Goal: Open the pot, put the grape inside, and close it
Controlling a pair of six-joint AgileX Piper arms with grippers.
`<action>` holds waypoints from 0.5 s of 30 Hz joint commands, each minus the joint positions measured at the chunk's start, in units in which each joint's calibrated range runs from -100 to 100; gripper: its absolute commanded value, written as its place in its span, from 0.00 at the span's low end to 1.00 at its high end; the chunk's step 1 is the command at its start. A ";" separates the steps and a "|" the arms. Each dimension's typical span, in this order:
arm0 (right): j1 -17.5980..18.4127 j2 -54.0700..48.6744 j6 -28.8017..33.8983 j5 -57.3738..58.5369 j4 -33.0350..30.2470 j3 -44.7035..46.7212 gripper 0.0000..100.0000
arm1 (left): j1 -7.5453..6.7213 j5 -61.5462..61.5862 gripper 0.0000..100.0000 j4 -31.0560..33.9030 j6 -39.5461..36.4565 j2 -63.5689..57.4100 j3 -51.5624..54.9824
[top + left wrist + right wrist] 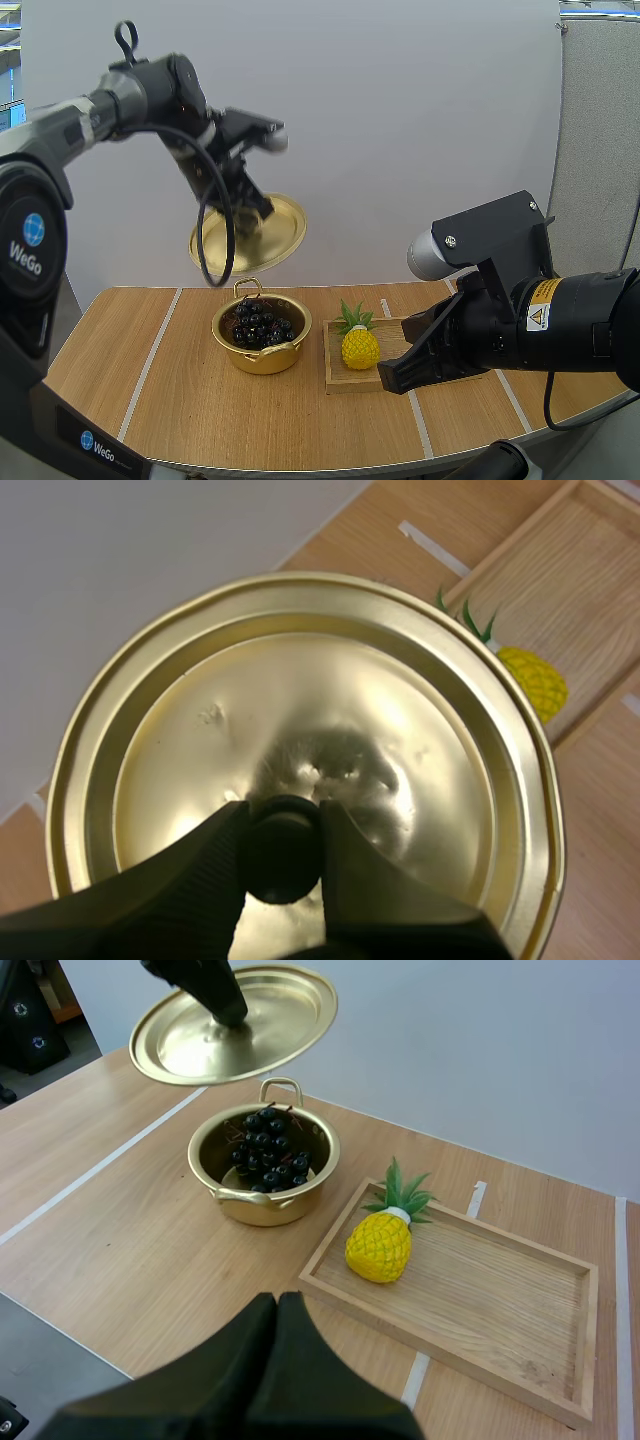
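My left gripper (283,820) pinches the small black knob (283,858) of the round gold metal lid (300,700) between its two fingertips. I hold the lid tilted, up in the air above the small gold metal pot (262,357). The pot stands open on the light brown wooden table (190,400). The bunch of dark purple grapes (258,323) lies inside the pot.

My right gripper (277,1305) has its fingers pressed together on nothing. It hangs over the table near the flat wooden tray (480,1300). A yellow toy pineapple (380,1245) with green leaves sits in the tray, at the end next to the pot.
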 commanded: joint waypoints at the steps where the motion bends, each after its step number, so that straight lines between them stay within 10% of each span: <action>1: -0.18 -0.61 -0.47 -0.38 -0.02 -0.07 0.00 | -0.21 -7.70 0.00 -1.94 1.93 0.76 4.14; 15: -0.18 -0.61 -0.47 -0.38 -0.02 -0.07 0.00 | -0.21 -20.68 0.00 -6.32 7.06 9.78 9.78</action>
